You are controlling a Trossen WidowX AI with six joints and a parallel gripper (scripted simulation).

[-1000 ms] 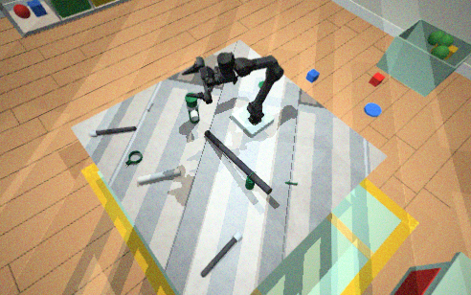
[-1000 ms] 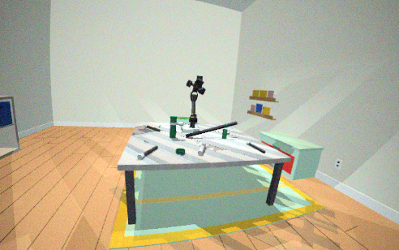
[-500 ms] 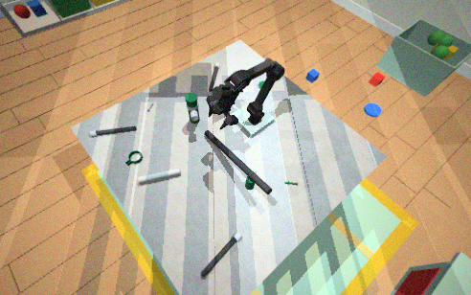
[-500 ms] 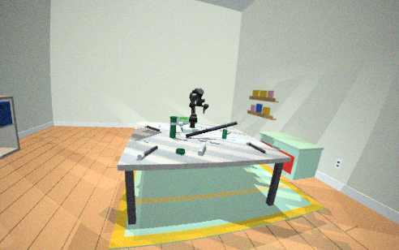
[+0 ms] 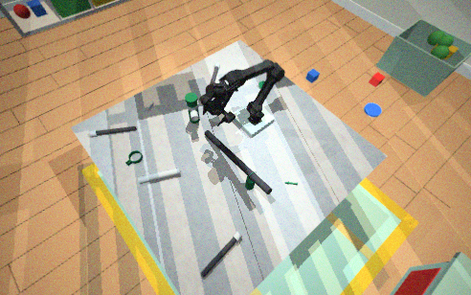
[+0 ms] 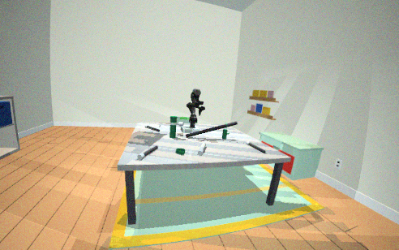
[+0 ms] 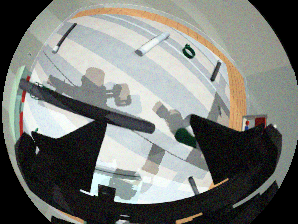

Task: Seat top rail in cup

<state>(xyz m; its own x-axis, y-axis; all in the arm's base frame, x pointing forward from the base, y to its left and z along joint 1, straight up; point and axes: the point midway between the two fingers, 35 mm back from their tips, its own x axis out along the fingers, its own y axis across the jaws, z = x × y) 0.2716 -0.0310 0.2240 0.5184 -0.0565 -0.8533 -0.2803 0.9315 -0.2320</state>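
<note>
The dark top rail (image 5: 237, 162) (image 6: 211, 129) (image 7: 87, 106) lies slanted across the table's middle and passes through the green loop cap (image 5: 249, 183) (image 6: 225, 134) near its lower end. Its upper end stops a short way from the big post (image 5: 193, 114) (image 6: 173, 129), which stands upright with a green cap (image 5: 191, 99). The band and end cup are too small to make out. My gripper (image 5: 216, 117) (image 6: 192, 120) (image 7: 148, 120) is open and empty. It hangs well above the rail's upper end, beside the post, touching nothing.
Loose parts lie on the table (image 5: 306, 144): a dark rod (image 5: 112, 130), a green ring (image 5: 134, 157) (image 7: 188, 47), a white rod (image 5: 159, 176), a dark rod with a white tip (image 5: 220, 255) and a small green piece (image 5: 291, 183). The arm's base (image 5: 254, 120) stands behind the rail.
</note>
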